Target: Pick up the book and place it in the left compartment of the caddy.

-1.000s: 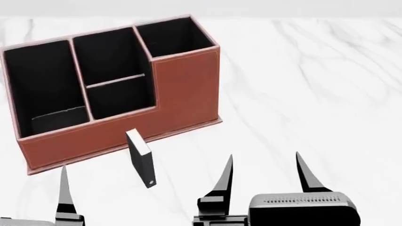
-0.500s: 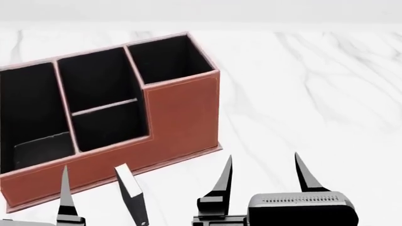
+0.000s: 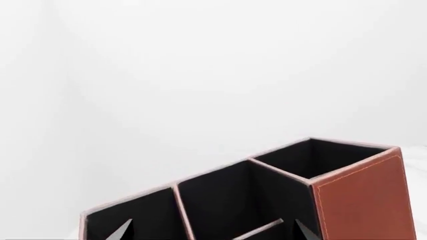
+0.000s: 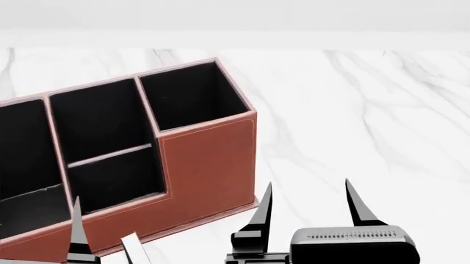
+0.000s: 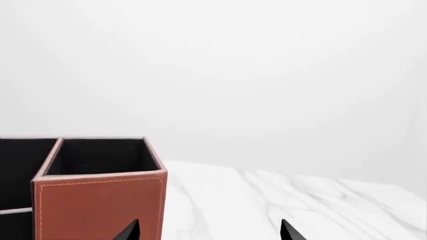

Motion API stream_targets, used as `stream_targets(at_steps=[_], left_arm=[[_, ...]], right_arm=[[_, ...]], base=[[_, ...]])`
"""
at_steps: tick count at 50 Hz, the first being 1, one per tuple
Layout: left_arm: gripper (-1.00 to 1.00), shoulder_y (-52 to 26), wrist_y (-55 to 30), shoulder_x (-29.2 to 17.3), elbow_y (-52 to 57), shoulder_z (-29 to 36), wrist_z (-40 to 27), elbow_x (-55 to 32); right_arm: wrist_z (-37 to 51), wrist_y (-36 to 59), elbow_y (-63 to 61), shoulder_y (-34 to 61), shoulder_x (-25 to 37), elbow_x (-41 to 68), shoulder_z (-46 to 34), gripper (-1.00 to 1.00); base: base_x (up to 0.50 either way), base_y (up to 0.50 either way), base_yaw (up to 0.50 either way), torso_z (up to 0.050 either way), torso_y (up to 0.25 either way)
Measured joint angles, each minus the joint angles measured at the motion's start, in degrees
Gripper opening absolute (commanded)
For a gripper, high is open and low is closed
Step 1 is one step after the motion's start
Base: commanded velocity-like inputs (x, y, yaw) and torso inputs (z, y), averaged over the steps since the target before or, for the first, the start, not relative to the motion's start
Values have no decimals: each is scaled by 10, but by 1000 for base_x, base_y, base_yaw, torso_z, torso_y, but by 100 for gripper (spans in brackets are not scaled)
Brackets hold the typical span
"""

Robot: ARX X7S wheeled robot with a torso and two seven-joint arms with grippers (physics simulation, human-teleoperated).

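Evidently neither arm has taken anything yet. The right gripper (image 4: 309, 203) sits low at the near edge of the head view with its two black fingers spread wide and nothing between them, over bare marble table (image 4: 367, 121). Only one finger of the left gripper (image 4: 76, 225) shows in the head view, but the left wrist view shows two fingertips set wide apart with the caddy between them, so it is released too.

The book (image 4: 132, 246) stands on the table just in front of the caddy (image 4: 209, 165), between the two grippers and nearer the left one; only its white page edge shows before the view cuts it off. Standing on end like this, it probably offers its thin sides to a pinch from above.

The left compartment (image 4: 18, 159) lies beyond the left gripper, partly out of view, its open top facing up. Judging by that, the left arm looks better placed to grasp the book and carry it forward over the low front wall.
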Motion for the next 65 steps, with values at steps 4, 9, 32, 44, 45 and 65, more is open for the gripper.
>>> stream_targets(at_steps=[4, 9, 32, 44, 45, 65], left_arm=[[100, 0, 0, -1, 0, 1, -2, -2], [100, -1, -2, -3, -1, 3, -4, -4], [100, -2, -9, -10, -1, 13, -14, -13], [100, -1, -45, 4, 8, 37, -6, -32], [100, -2, -54, 8, 11, 38, -5, -38], [100, -86, -337, 75, 100, 12, -101, -252]], right_arm=[[2, -1, 1, 0, 2, 1, -1, 100], [4, -2, 1, 0, 3, 3, -3, 100], [13, -6, 7, 1, 11, 14, -8, 100], [17, -14, 13, -2, 14, 19, -10, 100], [18, -14, 13, -2, 14, 19, -10, 100], [25, -24, 18, -7, 20, 28, -12, 100]], base=[[0, 0, 0, 0, 0], [0, 0, 0, 0, 0], [0, 0, 0, 0, 0], [0, 0, 0, 0, 0], [0, 0, 0, 0, 0], [0, 0, 0, 0, 0]])
